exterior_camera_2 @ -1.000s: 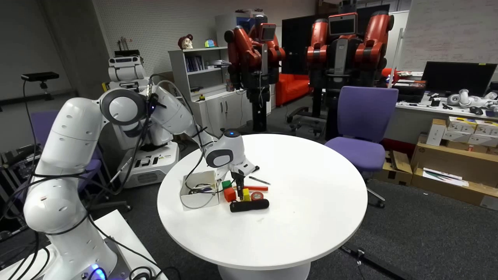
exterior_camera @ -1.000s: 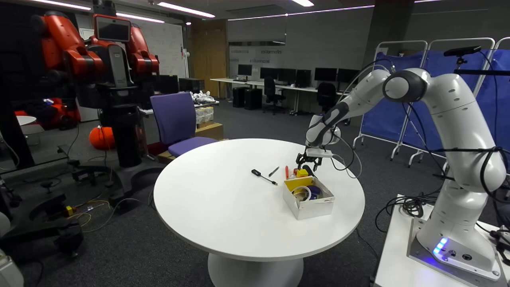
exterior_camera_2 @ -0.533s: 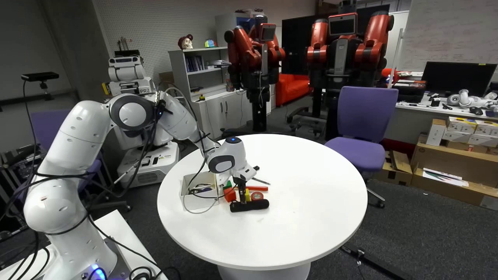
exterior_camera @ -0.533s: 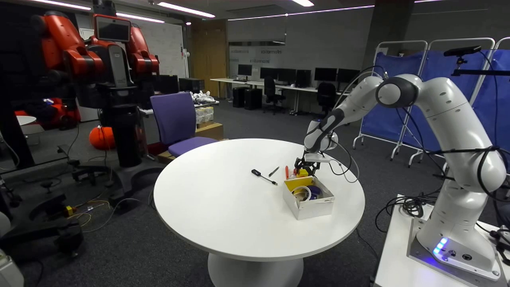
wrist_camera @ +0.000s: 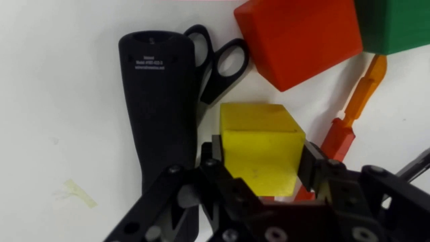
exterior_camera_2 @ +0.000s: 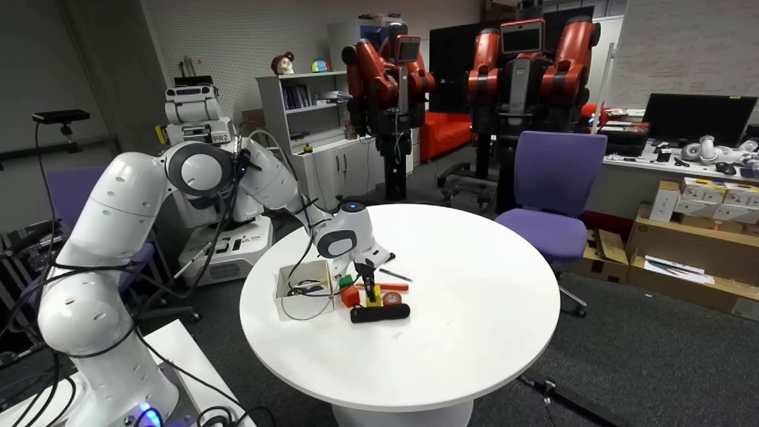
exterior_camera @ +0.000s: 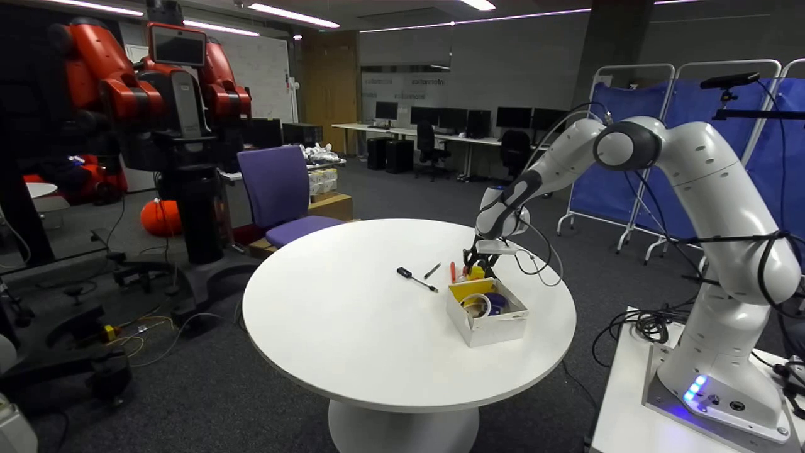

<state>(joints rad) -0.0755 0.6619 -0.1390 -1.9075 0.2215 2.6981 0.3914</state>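
A yellow cube (wrist_camera: 262,161) sits between the pads of my gripper (wrist_camera: 262,149), which press on its two opposite sides in the wrist view. In both exterior views the gripper (exterior_camera_2: 371,296) is down low among the small items on the round white table, at the yellow cube (exterior_camera: 475,272). Just left of the jaws in the wrist view lies a black tapered case (wrist_camera: 158,101), partly hidden by the left finger. Black-handled scissors (wrist_camera: 215,87) lie beside it, their blades out of sight. A red cube (wrist_camera: 309,37) and a green cube (wrist_camera: 410,27) stand beyond.
An orange-red tool (wrist_camera: 337,137) runs behind the right finger. A red tape roll (exterior_camera_2: 392,298) lies close to the yellow cube. The white open box (exterior_camera: 497,330), with rolls inside, stands beside the cubes. A pen (exterior_camera: 432,271) and an adapter cable (exterior_camera: 415,279) lie farther off.
Over the last second the gripper has come down to the items and its jaws have drawn in on the yellow cube. The wrist has tilted slightly; the surrounding items have stayed put.
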